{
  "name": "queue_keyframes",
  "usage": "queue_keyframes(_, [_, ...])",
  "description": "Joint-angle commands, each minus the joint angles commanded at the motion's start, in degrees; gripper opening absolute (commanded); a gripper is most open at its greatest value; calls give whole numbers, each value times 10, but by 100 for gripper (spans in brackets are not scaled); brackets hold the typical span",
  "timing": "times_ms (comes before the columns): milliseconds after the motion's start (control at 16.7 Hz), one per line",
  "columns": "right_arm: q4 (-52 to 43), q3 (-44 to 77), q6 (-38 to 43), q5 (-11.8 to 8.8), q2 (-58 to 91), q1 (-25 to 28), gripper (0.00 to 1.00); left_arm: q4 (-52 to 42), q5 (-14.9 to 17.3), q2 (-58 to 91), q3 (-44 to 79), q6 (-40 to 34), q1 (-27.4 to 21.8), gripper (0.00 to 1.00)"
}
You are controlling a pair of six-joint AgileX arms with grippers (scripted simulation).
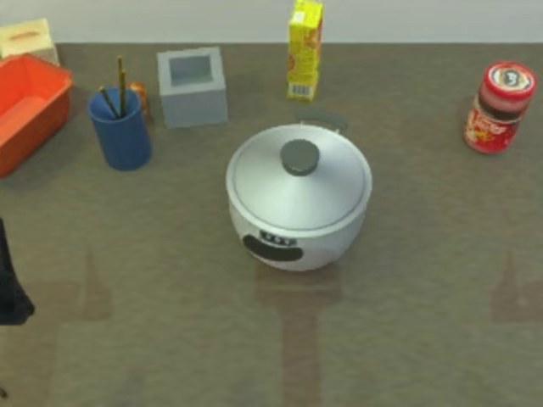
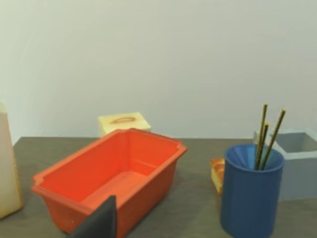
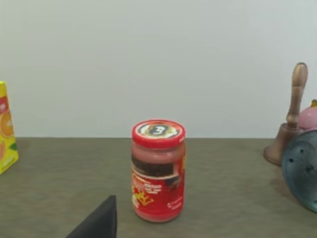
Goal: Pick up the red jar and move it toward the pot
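The red jar [image 1: 499,106] stands upright at the far right of the table, with a red lid, white round label and red printed label. In the right wrist view the red jar [image 3: 158,171] is straight ahead, and a dark part of my right gripper [image 3: 99,223] shows short of it, not touching. The right arm is outside the top view. The pot [image 1: 299,199], silver-grey with a domed lid and dark knob, sits mid-table, well left of the jar. My left arm [image 1: 10,292] rests at the left edge.
A yellow carton [image 1: 305,49] stands behind the pot. At back left are a grey box [image 1: 193,85], a blue cup with sticks [image 1: 121,127], an orange bin [image 1: 25,106] and a pale box [image 1: 25,38]. A brass bell [image 3: 292,124] stands right of the jar.
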Motion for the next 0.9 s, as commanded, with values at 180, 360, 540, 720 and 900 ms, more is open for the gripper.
queue_keyframes(180, [-3,4,0,-1,5,1,100,0,0,0,0,0,0,100])
queue_keyframes(360, [-29,48,-4,-6,51,4,100,0,0,0,0,0,0,100])
queue_keyframes(540, [-81,135,-13,-12,140,8,100,0,0,0,0,0,0,100])
queue_keyframes(720, [-152,260,-28,-18,262,10,100,0,0,0,0,0,0,100])
queue_keyframes(900, [-238,416,-48,-23,411,11,100,0,0,0,0,0,0,100])
